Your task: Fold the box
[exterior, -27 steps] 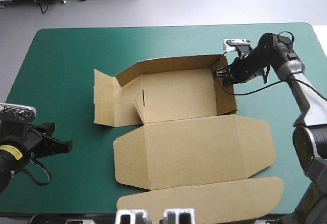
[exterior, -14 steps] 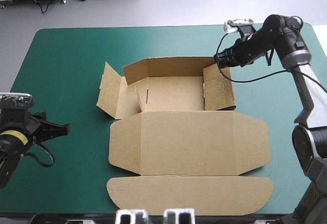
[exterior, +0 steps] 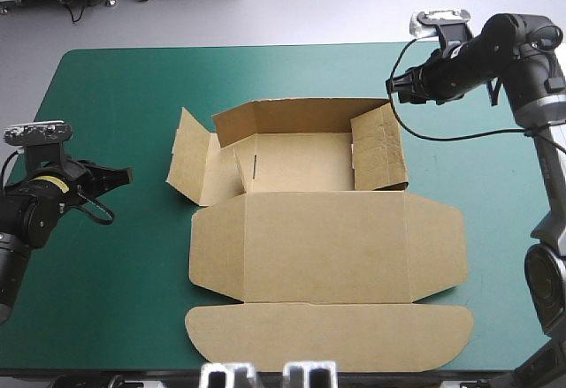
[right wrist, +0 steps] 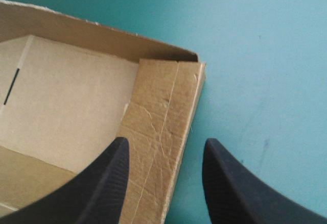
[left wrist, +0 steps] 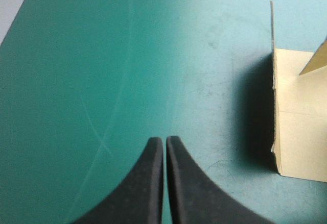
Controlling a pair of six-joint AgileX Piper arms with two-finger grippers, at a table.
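Note:
The brown box [exterior: 301, 169] lies in the middle of the teal-green table. Its back wall [exterior: 301, 110] stands raised, its right wall [exterior: 380, 148] is creased and leans inward, and its left flap [exterior: 189, 169] splays outward. The lid [exterior: 327, 247] lies flat toward the front edge. My right gripper [exterior: 393, 87] hovers open just beyond the back right corner, touching nothing. In the right wrist view the right gripper [right wrist: 164, 145] stands over the creased right wall [right wrist: 161, 106]. My left gripper [exterior: 125, 174] is shut, well left of the box. In the left wrist view the left gripper [left wrist: 165, 140] points over bare cover, the left flap [left wrist: 299, 117] ahead to one side.
The lid's rounded tuck flap [exterior: 327, 337] reaches almost to the table's front edge. Bare teal-green cover [exterior: 115, 96] lies left of and behind the box, and more to its right [exterior: 495, 194].
The right gripper let go of the box's right wall and drew back toward the far right corner. The box stayed open. The left gripper moved up along the table's left side.

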